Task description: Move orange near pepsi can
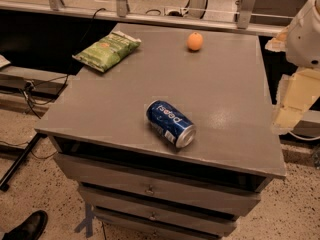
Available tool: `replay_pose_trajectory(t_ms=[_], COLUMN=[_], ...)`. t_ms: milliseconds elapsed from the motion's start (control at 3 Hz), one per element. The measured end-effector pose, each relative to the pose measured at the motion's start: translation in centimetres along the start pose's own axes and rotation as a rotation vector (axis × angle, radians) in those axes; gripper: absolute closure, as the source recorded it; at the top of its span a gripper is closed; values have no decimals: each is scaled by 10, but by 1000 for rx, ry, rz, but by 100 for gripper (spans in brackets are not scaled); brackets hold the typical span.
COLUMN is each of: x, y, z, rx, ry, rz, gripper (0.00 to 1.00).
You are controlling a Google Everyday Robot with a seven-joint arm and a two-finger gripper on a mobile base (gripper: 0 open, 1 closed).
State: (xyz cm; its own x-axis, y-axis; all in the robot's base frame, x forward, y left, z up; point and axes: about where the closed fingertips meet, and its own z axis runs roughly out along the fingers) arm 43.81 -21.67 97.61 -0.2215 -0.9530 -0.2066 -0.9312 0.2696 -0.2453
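Note:
The orange [195,41] sits upright on the far side of the grey cabinet top [110,104], near its back edge. The blue pepsi can [170,123] lies on its side near the front middle of the top, its silver end pointing front right. My gripper [291,103] hangs at the right of the view, beyond the cabinet's right edge, under the white arm [307,31]. It is apart from both the orange and the can and holds nothing that I can see.
A green crinkly chip bag [107,49] lies at the back left corner of the top. The cabinet has drawers [150,186] below. Cables and a stand leg lie on the floor to the left. A black shoe [27,227] shows at the bottom left.

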Motion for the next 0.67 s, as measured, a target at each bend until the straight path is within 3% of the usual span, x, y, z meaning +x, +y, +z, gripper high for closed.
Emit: replay_pose_trajectory(t_ms=[333, 667], x=[0, -7], y=[0, -28], z=[0, 9], rx=[0, 55], ry=[0, -29], rz=[0, 10], gripper=[0, 0])
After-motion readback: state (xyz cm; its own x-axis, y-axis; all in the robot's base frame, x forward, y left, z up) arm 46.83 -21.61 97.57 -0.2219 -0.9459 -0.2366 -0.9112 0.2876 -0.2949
